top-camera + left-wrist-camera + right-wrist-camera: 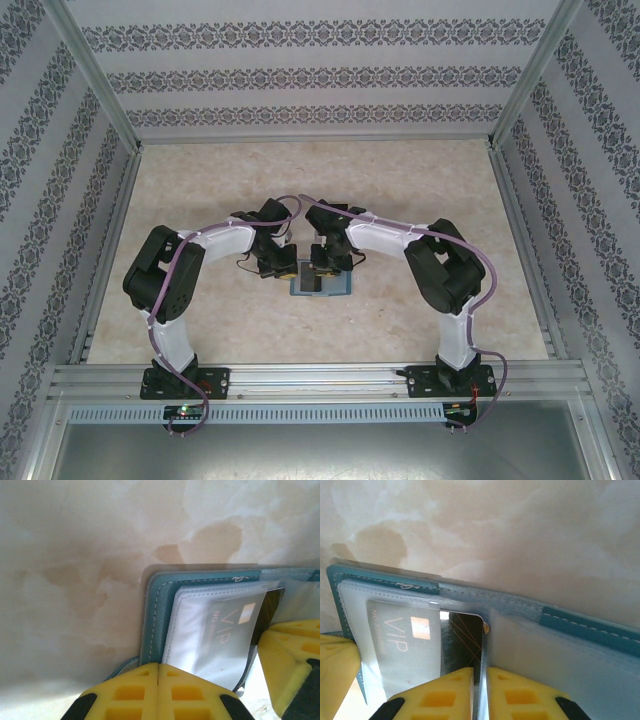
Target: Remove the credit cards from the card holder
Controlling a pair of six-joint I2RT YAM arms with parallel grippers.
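Top external: patterned walls [320,70], beige marbled table [420,180]. Teal-blue soft card holder [320,285] lies open mid-table; its clear sleeve [195,650] holds pale VIP card [402,640], dark blackish card [465,640] beside it. Left gripper [158,690] fingers together at holder's left edge; right gripper [480,695] fingers a slit apart over dark card, grip unclear.

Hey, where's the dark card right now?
In the right wrist view the dark card sits near the middle of the open card holder, beside the pale VIP card and just ahead of the right gripper.
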